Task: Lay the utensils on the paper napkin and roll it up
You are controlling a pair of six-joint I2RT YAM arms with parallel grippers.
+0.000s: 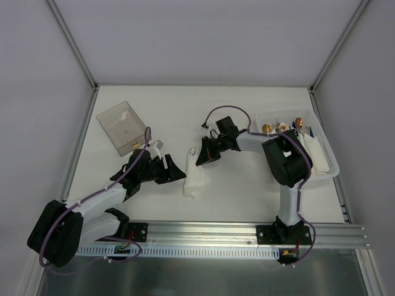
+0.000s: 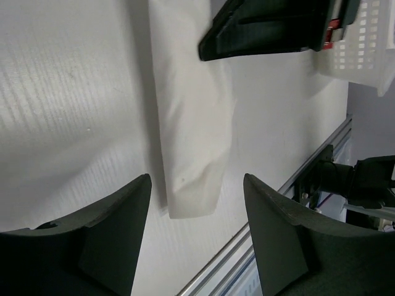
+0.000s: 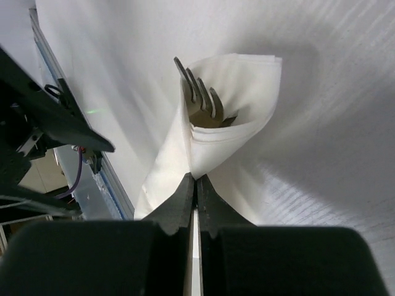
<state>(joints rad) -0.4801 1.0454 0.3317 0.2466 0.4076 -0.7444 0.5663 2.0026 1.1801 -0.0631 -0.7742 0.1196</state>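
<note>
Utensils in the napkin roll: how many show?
2: a fork and the tip of a second utensil poke from the open end of the rolled napkin, just beyond the right claw; others may be hidden inside.

No text, label, brand, number or sign can be read in any of the views.
</note>
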